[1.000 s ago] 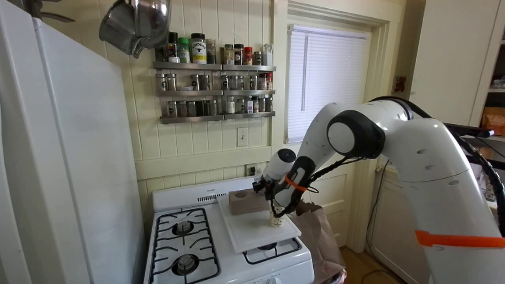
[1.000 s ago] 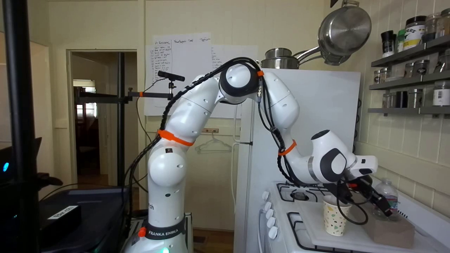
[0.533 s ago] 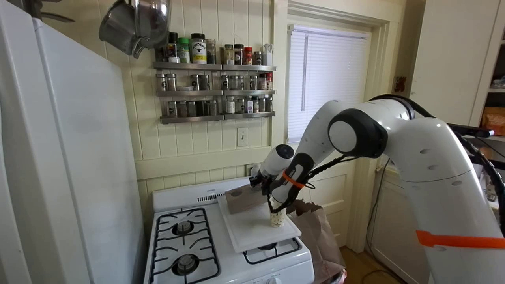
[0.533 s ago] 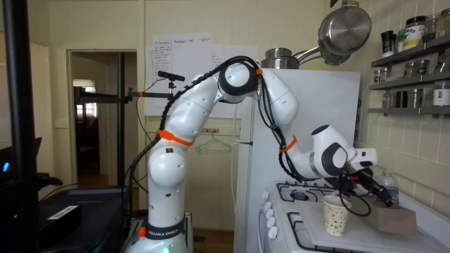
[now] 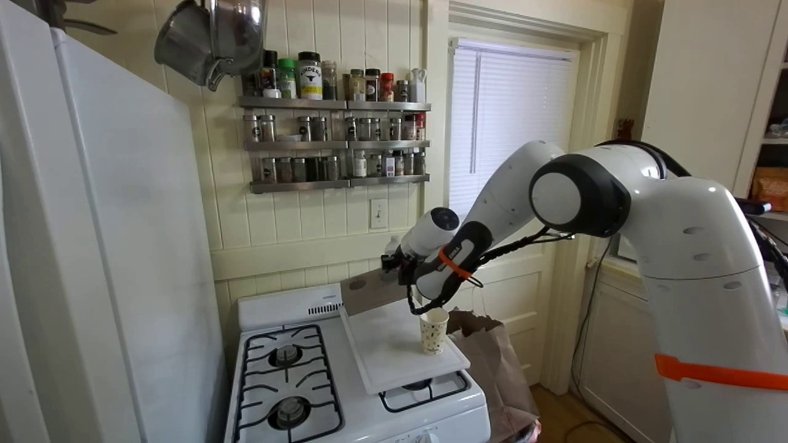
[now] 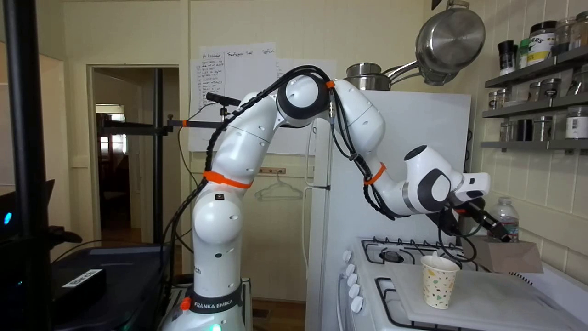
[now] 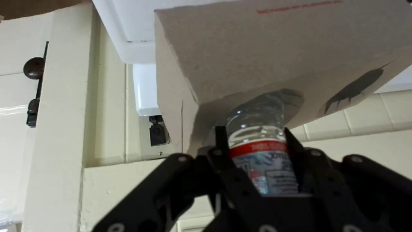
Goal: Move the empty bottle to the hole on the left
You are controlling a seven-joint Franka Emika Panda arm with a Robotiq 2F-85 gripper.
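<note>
A clear plastic bottle (image 6: pixel 505 215) with a red and blue label stands in a hole of a brown cardboard box (image 6: pixel 514 256). In the wrist view, my gripper (image 7: pixel 254 130) has its fingers closed on both sides of the bottle (image 7: pixel 262 158). The bottle's lower end sits inside one hole of the box (image 7: pixel 257 51). A second hole (image 7: pixel 357 85) in the box is empty; this hole (image 5: pixel 357 284) also shows in an exterior view. The box is tilted and appears raised off the white board (image 5: pixel 388 363), hanging with the bottle.
A patterned paper cup (image 5: pixel 434 332) stands on the board below the arm; the cup (image 6: pixel 438 282) shows in both exterior views. Stove grates (image 5: pixel 286 375) lie beside the board. The stove's back panel (image 5: pixel 277 307) and wall are behind the box. A paper bag (image 5: pixel 492 369) stands beside the stove.
The gripper and bottle have moved up, and the box has risen and tilted with them. More of the cup and board is uncovered.
</note>
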